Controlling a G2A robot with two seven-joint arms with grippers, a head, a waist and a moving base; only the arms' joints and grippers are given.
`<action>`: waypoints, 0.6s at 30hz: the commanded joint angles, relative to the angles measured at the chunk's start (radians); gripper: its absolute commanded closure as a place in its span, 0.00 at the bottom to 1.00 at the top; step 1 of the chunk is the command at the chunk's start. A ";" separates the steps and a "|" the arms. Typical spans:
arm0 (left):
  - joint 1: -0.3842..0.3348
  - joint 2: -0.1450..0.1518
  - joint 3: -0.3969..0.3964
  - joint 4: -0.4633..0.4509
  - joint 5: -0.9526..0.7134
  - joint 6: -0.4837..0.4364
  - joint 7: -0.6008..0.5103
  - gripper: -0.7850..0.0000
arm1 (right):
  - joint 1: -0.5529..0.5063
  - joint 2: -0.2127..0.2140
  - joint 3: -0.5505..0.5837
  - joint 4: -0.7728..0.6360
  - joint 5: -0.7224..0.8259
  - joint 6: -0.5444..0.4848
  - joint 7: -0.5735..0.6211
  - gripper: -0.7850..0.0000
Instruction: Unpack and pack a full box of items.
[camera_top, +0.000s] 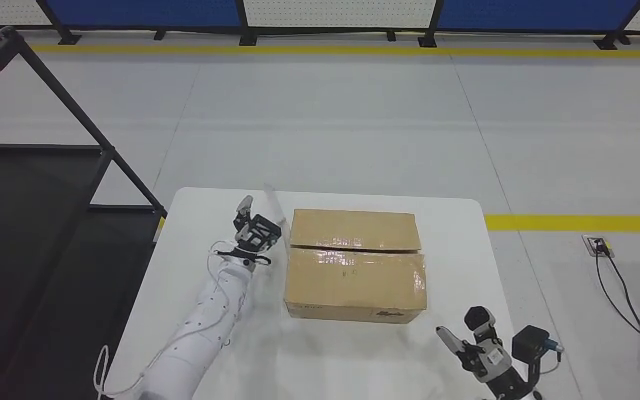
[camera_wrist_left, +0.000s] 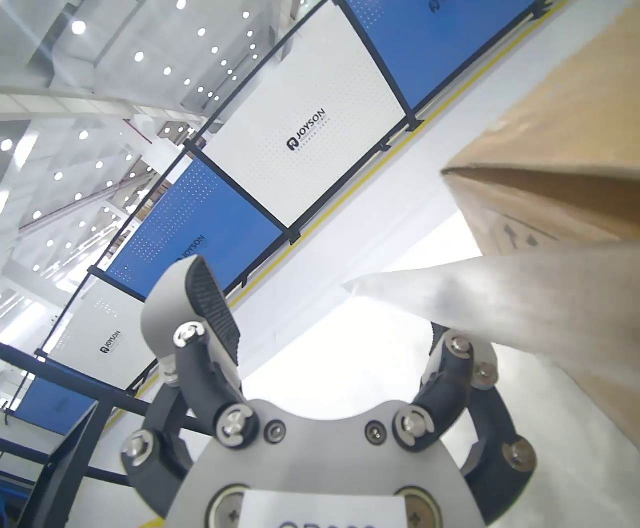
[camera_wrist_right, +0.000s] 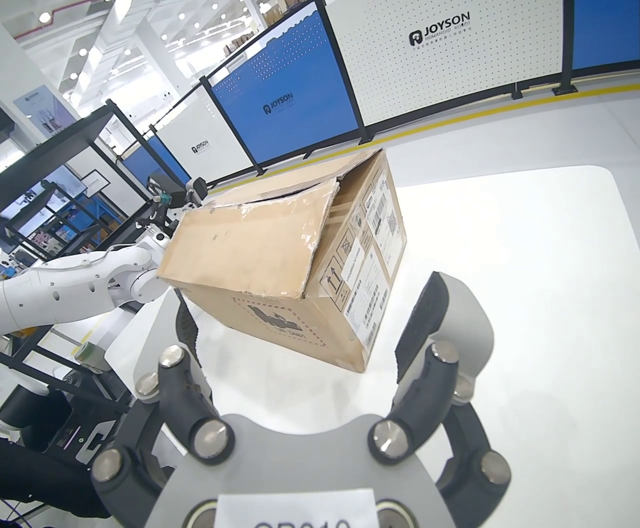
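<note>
While the black metal rack (camera_top: 100, 170) stands off the left edge of the white round-cornered table (camera_top: 455, 235), the white left arm (camera_top: 205, 320) lies along the table's left part. The left gripper (camera_top: 255, 232) sits just beside the left end of the brown cardboard box (camera_top: 355, 265). Its ribbed black pads (camera_wrist_left: 212, 305) are spread wide apart, released, with nothing clamped between them. A translucent whitish strip of tape (camera_wrist_left: 465, 290) crosses in front of the finger nearer the box in the left wrist view, and its pointed free end reaches into the gap between the fingers. Whether it sticks to that finger cannot be told. In the top view the strip rises just beyond the gripper, near the box's far left corner.

The box rests about mid-table, with its long side running left to right. Its two top flaps (camera_wrist_right: 260, 235) are folded down but unsealed, and a dark seam runs lengthwise between them. In the right wrist view the near flap has a torn, tape-scarred edge and sits slightly raised. Printed labels (camera_wrist_right: 372, 260) cover the right end panel.

Further right, near the table's front right corner, the right gripper (camera_wrist_right: 307, 307) is well apart from the box and pointed toward it. Its fingers are parted and hold nothing.
</note>
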 joint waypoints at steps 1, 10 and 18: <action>-0.005 -0.003 -0.015 0.003 -0.035 0.007 0.024 0.00 | 0.004 0.000 -0.003 0.002 -0.001 -0.002 0.006 0.00; 0.000 -0.002 -0.065 0.003 -0.112 0.044 0.096 0.00 | 0.027 0.000 -0.009 0.008 0.001 -0.022 0.021 0.00; 0.030 0.018 -0.118 -0.007 -0.153 0.073 0.142 0.00 | 0.051 0.001 -0.016 0.019 -0.001 -0.047 0.031 0.00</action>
